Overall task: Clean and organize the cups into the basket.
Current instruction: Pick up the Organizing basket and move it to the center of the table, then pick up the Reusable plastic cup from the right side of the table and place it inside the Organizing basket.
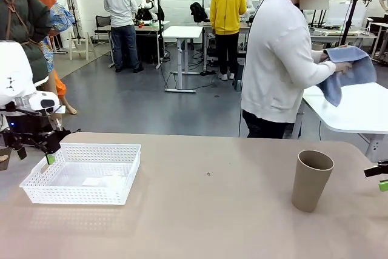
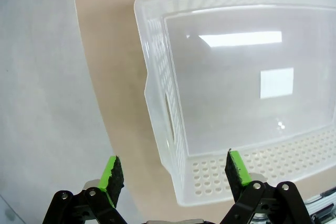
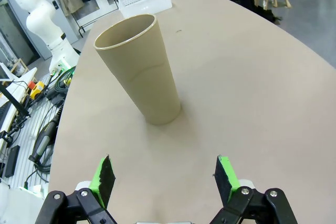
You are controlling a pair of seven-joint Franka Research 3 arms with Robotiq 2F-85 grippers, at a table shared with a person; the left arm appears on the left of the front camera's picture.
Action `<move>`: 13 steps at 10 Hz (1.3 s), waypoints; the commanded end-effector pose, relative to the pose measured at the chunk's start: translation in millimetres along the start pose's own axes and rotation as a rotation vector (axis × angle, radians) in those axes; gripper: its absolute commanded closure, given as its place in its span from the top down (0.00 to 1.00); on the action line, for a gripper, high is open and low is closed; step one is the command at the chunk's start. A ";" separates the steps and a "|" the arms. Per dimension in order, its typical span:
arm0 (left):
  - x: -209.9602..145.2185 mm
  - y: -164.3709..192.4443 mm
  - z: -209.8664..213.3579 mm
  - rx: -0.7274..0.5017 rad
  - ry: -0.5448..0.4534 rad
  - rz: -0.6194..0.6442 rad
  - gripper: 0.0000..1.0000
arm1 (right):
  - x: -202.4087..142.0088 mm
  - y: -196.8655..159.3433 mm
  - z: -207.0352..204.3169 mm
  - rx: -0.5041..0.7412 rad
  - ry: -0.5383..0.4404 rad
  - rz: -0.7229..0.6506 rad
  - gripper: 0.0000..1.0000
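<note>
One tan-brown cup (image 1: 311, 180) stands upright and empty on the table's right side. In the right wrist view the cup (image 3: 142, 72) is just ahead of my right gripper (image 3: 165, 178), which is open and apart from it. From the front, the right gripper (image 1: 379, 177) peeks in at the right edge. The white mesh basket (image 1: 82, 174) sits empty at the table's left. My left gripper (image 2: 174, 170) hovers open above the near corner of the basket (image 2: 157, 93), holding nothing. From the front, the left gripper (image 1: 27, 154) hangs by the basket's left end.
A person (image 1: 279, 59) stands beyond the table's far edge, turned away, handling a blue cloth (image 1: 348, 74) at a white side table (image 1: 351, 110). The tan tabletop (image 1: 206, 210) lies bare between basket and cup. The table's left edge (image 2: 89, 103) runs beside the basket.
</note>
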State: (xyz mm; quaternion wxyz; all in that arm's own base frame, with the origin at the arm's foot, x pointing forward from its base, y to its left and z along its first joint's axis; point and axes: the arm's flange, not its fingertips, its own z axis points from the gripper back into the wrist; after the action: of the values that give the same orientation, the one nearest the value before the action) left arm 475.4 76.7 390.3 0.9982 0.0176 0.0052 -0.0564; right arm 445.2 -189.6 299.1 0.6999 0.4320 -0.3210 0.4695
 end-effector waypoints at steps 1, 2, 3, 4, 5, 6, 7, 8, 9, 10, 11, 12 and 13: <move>10.3 -5.8 -13.3 0.026 -0.018 0.078 1.00 | 1.4 0.4 -0.2 0.006 -0.005 0.004 1.00; 12.2 -6.4 -18.8 0.026 -0.005 0.087 1.00 | 1.4 0.4 -0.2 0.006 -0.005 0.004 1.00; 13.0 -7.9 -23.5 0.031 0.014 0.083 1.00 | 1.4 0.4 -0.2 0.006 -0.005 0.004 1.00; 13.8 -8.7 -28.9 0.035 0.021 0.085 1.00 | 1.4 0.4 -0.2 0.006 -0.005 0.004 1.00; 15.8 -8.8 -34.9 0.043 0.014 0.101 1.00 | 1.4 0.4 -0.2 0.006 -0.005 0.004 1.00; 17.4 -8.5 -38.6 0.050 0.003 0.117 1.00 | 1.4 0.4 -0.2 0.006 -0.005 0.004 1.00; 13.3 -7.6 -31.3 0.053 -0.026 0.133 1.00 | 1.4 0.4 -0.2 0.006 -0.005 0.004 1.00; 12.6 -6.4 -35.0 0.009 0.021 0.085 1.00 | 1.4 0.4 -0.2 0.006 -0.005 0.004 1.00; 12.6 -6.4 -35.0 0.009 0.021 0.085 1.00 | 1.4 0.4 -0.2 0.006 -0.005 0.004 1.00; 14.3 -5.9 -34.6 0.014 0.008 0.099 1.00 | 0.0 0.0 0.0 0.000 0.000 0.000 1.00; 12.3 -0.2 -30.5 -0.015 0.016 0.104 1.00 | -3.1 -4.1 -14.5 0.040 0.027 0.089 1.00; 12.3 1.9 -29.7 -0.028 0.028 0.105 1.00 | -2.5 -7.3 -30.5 0.056 0.050 0.143 1.00; 11.7 1.8 -29.9 -0.023 0.029 0.104 1.00 | -0.3 -5.8 -39.5 0.054 0.078 0.191 1.00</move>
State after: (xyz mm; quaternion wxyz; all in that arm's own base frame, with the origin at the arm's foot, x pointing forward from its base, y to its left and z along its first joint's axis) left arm 486.9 74.1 355.7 0.9997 0.0189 0.0148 -0.0001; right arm 453.5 -165.5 289.4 0.6660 0.4212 -0.3204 0.5257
